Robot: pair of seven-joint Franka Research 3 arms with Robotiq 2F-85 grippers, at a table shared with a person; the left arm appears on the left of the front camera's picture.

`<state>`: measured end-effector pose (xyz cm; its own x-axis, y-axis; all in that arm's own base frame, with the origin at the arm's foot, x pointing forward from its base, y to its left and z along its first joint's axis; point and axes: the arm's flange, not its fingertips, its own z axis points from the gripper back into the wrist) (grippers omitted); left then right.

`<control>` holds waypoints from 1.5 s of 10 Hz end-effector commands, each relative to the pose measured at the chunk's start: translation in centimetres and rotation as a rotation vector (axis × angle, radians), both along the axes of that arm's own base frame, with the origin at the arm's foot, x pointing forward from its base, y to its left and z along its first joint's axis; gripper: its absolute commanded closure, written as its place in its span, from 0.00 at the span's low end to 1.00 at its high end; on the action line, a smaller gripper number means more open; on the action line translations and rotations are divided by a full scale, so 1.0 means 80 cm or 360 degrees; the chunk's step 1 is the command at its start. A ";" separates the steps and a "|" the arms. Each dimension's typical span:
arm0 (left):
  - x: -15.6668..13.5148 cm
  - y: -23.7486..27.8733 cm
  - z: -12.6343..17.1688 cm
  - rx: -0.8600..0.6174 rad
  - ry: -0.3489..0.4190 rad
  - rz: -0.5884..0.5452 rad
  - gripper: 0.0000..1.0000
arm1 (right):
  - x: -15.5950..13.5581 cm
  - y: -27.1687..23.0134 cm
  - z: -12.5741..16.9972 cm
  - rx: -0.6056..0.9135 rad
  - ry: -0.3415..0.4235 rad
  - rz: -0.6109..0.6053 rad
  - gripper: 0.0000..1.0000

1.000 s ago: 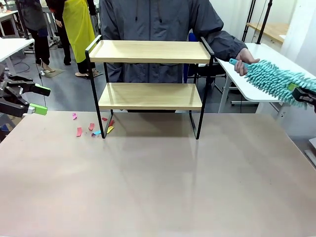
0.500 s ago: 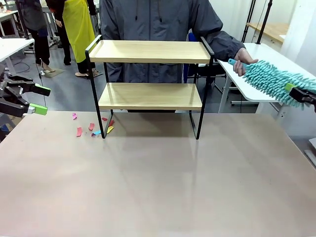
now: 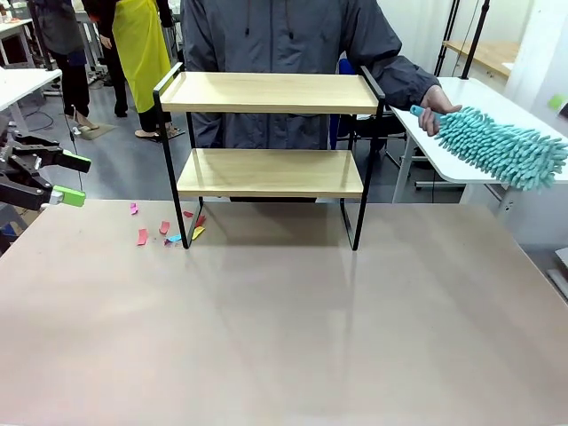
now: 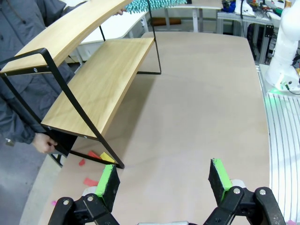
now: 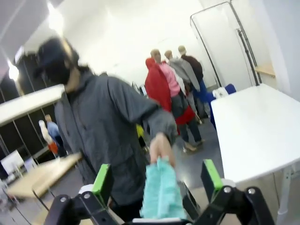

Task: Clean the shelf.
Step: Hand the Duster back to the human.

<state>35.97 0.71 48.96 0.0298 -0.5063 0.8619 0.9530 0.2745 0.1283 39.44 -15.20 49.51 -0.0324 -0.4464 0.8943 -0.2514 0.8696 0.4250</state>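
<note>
The fluffy turquoise duster [image 3: 501, 146], long axis toward my wide-open, empty right gripper [image 5: 157, 180], lies right of the two-tier wooden shelf [image 3: 271, 133]; I judge this arm nearer.

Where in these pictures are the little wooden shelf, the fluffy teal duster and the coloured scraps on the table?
shelf [image 3: 269, 92]: front view, on its top wooden board.
duster [image 3: 501, 146]: front view, on its fluffy teal head, held by the person.
scraps [image 3: 142, 237]: front view, on a pink piece by the shelf's leg.
</note>
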 end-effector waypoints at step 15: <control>0.002 -0.002 0.001 -0.0035 -0.0013 -0.0002 0.00 | -0.014 -0.115 0.101 0.0409 -0.0141 -0.0160 0.00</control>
<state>35.98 0.70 49.01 0.0295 -0.5071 0.8614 0.9529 0.2744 0.1289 38.57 -24.70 57.87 -0.1604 -0.6544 0.7389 -0.2156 0.7537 0.6208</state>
